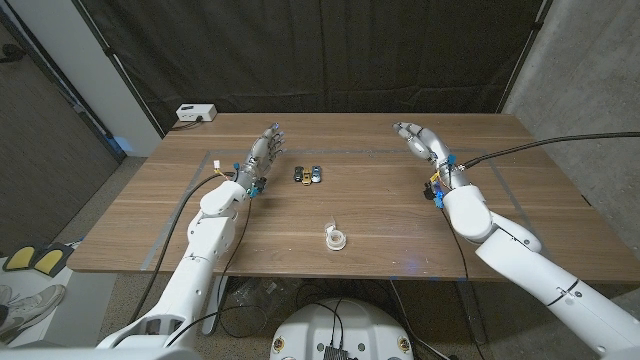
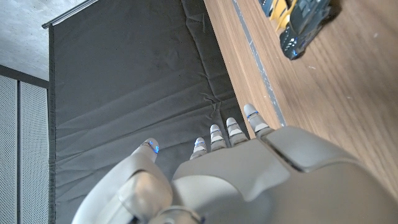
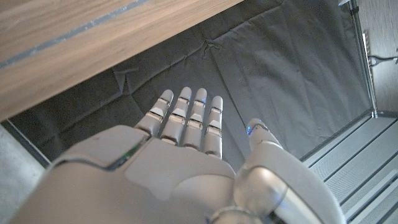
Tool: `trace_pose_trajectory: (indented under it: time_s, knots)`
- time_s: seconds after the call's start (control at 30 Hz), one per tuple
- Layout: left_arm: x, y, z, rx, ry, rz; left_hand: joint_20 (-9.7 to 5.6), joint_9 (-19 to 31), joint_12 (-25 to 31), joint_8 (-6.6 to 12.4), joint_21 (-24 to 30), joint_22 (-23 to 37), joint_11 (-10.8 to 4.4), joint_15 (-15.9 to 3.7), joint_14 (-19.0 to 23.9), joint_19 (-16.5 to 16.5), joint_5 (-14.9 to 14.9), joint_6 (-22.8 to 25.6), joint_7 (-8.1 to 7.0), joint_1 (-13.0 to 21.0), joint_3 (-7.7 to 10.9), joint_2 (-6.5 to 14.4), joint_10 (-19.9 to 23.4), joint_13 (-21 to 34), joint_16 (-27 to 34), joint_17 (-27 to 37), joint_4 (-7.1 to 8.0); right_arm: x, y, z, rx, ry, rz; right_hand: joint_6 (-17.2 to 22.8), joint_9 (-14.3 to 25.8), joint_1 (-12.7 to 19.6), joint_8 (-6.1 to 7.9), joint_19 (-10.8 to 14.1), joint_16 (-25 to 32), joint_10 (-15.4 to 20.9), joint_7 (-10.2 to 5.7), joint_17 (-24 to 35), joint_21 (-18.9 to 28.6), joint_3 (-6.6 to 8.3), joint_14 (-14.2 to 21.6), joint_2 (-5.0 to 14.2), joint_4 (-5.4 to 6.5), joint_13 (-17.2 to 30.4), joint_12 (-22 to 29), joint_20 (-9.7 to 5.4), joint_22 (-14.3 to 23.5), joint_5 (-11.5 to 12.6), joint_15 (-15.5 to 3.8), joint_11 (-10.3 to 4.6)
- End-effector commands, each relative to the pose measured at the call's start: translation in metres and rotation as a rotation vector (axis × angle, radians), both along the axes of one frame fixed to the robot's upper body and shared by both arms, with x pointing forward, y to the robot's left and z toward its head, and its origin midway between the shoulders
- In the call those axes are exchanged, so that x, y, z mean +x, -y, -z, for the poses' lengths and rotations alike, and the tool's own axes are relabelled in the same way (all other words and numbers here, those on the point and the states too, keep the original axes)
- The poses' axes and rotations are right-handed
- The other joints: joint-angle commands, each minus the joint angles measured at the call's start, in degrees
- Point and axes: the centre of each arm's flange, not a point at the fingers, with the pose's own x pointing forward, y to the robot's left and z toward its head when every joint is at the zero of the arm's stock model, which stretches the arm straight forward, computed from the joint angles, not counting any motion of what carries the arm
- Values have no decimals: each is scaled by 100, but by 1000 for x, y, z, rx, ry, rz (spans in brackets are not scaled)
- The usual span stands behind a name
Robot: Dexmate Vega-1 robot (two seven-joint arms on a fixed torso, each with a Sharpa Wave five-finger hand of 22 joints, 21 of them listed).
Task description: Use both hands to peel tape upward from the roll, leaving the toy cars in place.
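Wooden table (image 1: 150, 235), brown grain, rectangular, marked with a thin pale taped outline; black wrinkled curtain (image 1: 320, 50) hung behind it. Grey wall to either side.

Containers: none seen on the surface. White box (image 1: 195, 114) with a cable sits at the far left corner.

Tape roll (image 1: 336, 238): one, small, round, pale and translucent, lying flat near the front edge at mid-table, well apart from both hands.

Toy cars (image 1: 307, 174): three counted in the head view, parked side by side just past mid-table, one dark, one yellow, one pale blue-grey; glossy bodies seen in the left wrist view (image 2: 298, 22). Touching or merely close: cannot tell.

Left hand (image 1: 262, 155): raised above the table left of the cars, fingers extended and apart, holding nothing; smooth grey-white shell on its back (image 2: 249, 174).

Right hand (image 1: 425, 143): raised over the right far part of the table, fingers slightly curled and close together, holding nothing; same pale shell (image 3: 180, 162).
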Motion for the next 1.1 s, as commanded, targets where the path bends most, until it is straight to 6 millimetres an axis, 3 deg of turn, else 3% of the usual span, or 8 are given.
trace_pose_trajectory:
  time_s: [0.03,0.17,1.1]
  knots:
    - [7,20,-6,31,6,47,52,28,20,12,-12,24,12,22,65,1,-15,46,2,34,-6,-14,30,31,39,24,7,-57,-32,2,-124,169,157,432,13,92,77,193,68,408,-34,19,104,114,399,8,-10,16,120,2,40,67,-134,27]
    - [10,26,-10,43,5,56,64,29,17,11,-17,24,15,23,80,6,-20,46,3,36,-9,-14,31,33,40,27,8,-65,-39,3,-166,183,197,659,13,103,106,307,105,599,-23,18,167,163,629,7,-25,14,156,66,57,85,-136,38]
    - [24,37,-23,83,-4,85,84,29,8,9,-48,28,16,41,132,23,-43,46,7,42,-22,-11,45,38,37,38,11,-95,-92,19,-404,197,266,686,13,145,5,385,42,656,-127,5,231,242,758,-68,-108,12,100,135,84,115,-315,-103]
